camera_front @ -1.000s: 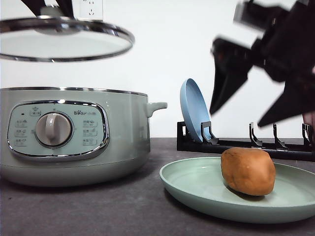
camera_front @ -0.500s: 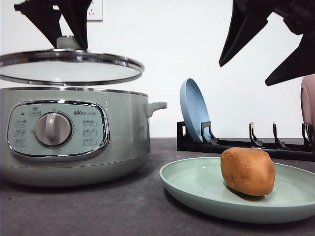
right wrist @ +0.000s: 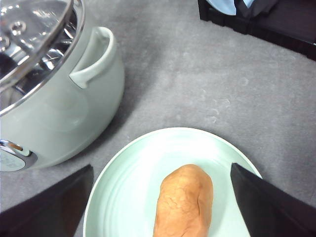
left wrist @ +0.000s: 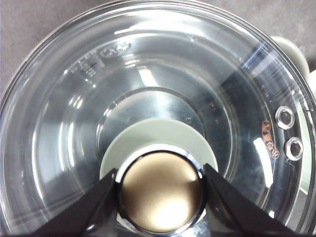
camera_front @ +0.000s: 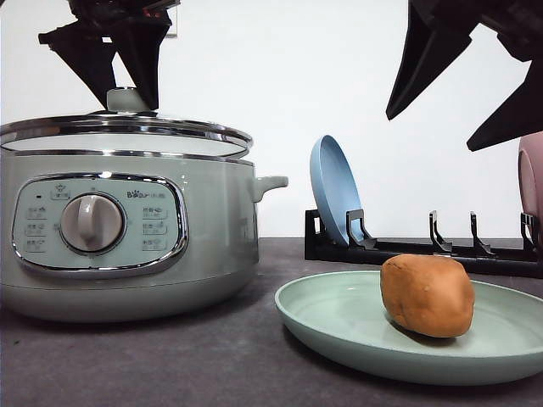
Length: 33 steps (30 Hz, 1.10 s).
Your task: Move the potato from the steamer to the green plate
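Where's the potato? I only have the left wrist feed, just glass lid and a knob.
Observer: The potato lies on the green plate, right of the steamer.
Operator: Right gripper on it?
Observer: No, the right gripper hangs open above the plate, holding nothing.
Operator: Lid seated?
Observer: No. From the front the lid looks a little above the steamer rim, with the left gripper closed on its knob.

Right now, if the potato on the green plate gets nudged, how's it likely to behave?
The potato looks rounded and oval, so it would probably roll or rock rather than stay put. The green plate looks glossy, so it may slide easily, though the raised rim should likely stop it.
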Tool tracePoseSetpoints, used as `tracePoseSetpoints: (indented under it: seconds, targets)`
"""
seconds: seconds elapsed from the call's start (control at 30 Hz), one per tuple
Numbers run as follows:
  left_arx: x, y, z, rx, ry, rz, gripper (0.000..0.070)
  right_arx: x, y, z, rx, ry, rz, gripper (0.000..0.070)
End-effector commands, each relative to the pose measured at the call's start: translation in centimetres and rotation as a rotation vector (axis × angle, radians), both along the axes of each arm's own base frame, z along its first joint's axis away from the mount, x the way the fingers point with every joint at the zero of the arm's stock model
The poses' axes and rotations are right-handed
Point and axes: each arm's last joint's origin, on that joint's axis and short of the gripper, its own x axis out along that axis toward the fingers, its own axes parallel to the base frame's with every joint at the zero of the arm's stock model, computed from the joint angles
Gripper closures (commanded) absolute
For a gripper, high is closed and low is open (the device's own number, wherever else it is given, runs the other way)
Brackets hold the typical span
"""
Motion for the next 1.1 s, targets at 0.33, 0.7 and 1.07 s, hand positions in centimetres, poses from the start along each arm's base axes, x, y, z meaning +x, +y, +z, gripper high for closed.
tracePoseSetpoints:
  seconds: [0.33, 0.7, 1.07]
  targets:
    - [0.6, -0.4, 0.6, -0.014, -0.04, -0.015, 0.0697, 0.1, 0.2, 0.5, -0.007, -0.023, 0.007, 0.0139]
    - [1.0, -0.9, -0.1, -0.005, -0.019, -0.022, 0.0697, 0.1, 0.2, 0.5, -0.007, -0.022, 0.007, 0.014]
    - [1.2, -0.8, -0.5, 0.036, -0.018, -0.009, 0.0697, 0.1, 0.2, 0.5, -0.007, -0.022, 0.007, 0.014]
